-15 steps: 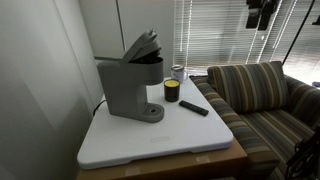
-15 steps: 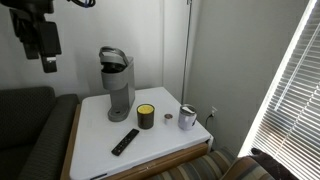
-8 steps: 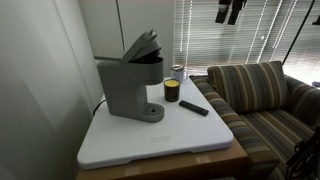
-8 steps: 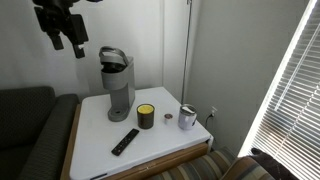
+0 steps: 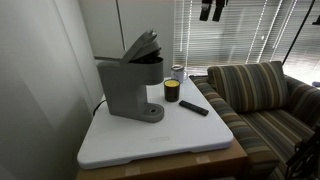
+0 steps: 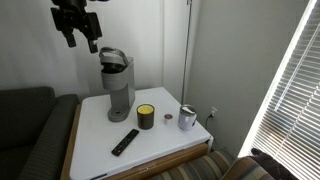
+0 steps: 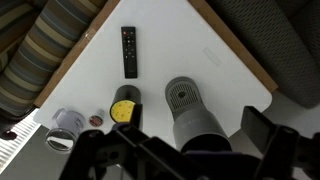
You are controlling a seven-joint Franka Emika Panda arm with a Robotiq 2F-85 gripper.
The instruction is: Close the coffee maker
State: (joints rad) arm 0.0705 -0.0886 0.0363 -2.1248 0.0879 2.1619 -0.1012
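Note:
The grey coffee maker [image 5: 132, 82] stands at the back of the white table in both exterior views [image 6: 117, 85]. Its hinged top lid [image 5: 145, 45] is tilted up and open. My gripper hangs high in the air in both exterior views [image 5: 210, 10] [image 6: 82, 25], above and to one side of the machine, touching nothing. The wrist view looks straight down on the coffee maker [image 7: 190, 115], with its round drip base toward the table's middle. My gripper [image 7: 185, 150] shows there with its fingers spread wide and nothing between them.
A dark jar with a yellow top [image 5: 172, 91] [image 7: 125, 105] and a black remote [image 5: 194, 107] [image 7: 129, 52] lie beside the machine. A small metal cup [image 6: 187, 118] stands near the table's edge. A striped sofa [image 5: 260, 100] adjoins the table. Walls stand close behind.
My gripper has travelled sideways through the air toward the spot above the coffee maker. Nothing on the table has moved; the lid is still up.

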